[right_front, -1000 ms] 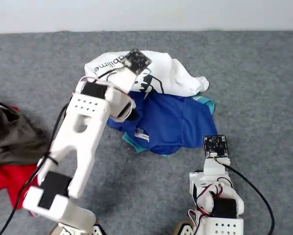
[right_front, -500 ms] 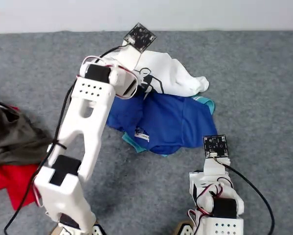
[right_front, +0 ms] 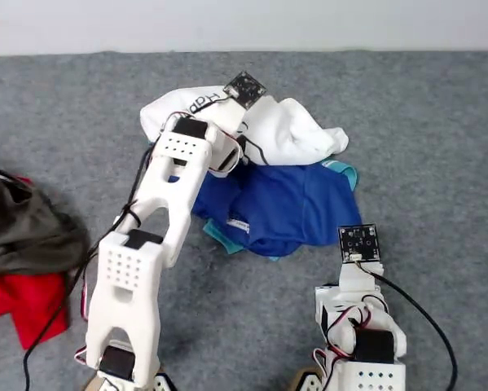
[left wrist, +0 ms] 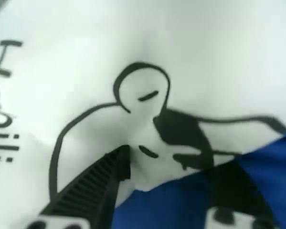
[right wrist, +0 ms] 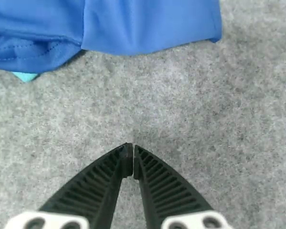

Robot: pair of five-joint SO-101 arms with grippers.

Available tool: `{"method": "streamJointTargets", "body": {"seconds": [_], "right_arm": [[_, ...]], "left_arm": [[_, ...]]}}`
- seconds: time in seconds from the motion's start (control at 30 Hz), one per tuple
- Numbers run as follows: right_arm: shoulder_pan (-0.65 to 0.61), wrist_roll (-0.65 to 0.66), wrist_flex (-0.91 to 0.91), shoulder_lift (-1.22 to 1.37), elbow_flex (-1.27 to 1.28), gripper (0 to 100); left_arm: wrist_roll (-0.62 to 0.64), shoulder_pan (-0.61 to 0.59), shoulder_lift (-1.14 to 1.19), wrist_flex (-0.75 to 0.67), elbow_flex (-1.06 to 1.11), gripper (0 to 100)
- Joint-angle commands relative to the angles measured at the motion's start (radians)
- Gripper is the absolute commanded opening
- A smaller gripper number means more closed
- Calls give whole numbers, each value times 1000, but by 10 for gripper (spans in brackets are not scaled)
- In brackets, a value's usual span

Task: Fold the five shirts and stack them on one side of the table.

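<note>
Shifted rightward: left gripper (left wrist: 174, 171), jaws apart on crumpled white black-printed cloth shirt (right_front: 292, 130) overlapping blue cloth shirt (right_front: 284, 204), mid grey fuzzy counter (right_front: 431, 122) | right gripper (right wrist: 133, 152), jaws together, above bare counter beside blue shirt.

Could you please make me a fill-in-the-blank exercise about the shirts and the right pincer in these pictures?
1. The shirt with the black drawing is ___.
2. The right pincer, above the bare table, is ___.
3. The dark shirt lies on a second shirt, which is ___.

Missing words: white; shut; red.
</note>
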Motion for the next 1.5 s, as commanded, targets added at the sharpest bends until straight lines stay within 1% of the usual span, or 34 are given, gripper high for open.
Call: {"method": "streamJointTargets", "body": {"seconds": [0.0,0.1,0.13,0.3,0.47,0.57,0.63,0.73,0.93,1.07,1.23,1.4,1.47], "right_arm": [[1,11,2,-8,14,9],[1,11,2,-8,14,9],[1,11,2,-8,14,9],[1,11,2,-8,14,9],[1,11,2,-8,14,9],[1,11,2,-8,14,9],[1,11,2,-8,14,9],[1,11,2,-8,14,9],[1,11,2,-8,14,9],[1,11,2,-8,14,9],[1,11,2,-8,14,9],[1,11,2,-8,14,9],[1,11,2,-8,14,9]], "left_arm": [[3,3,41,49,-133,164],[3,-3,54,109,-243,19],[3,-14,52,137,-278,9],[8,-69,25,327,-521,13],[8,-149,0,506,-822,13],[8,-210,-9,589,-1027,13],[8,-265,-11,618,-1152,13],[8,-371,-89,608,-1130,13],[8,-641,-210,601,-1138,13],[3,-802,-219,601,-1138,13],[-3,-961,-198,609,-1098,14],[-133,-1054,-115,651,-1033,27],[-199,-1091,-98,649,-1004,96]]}}
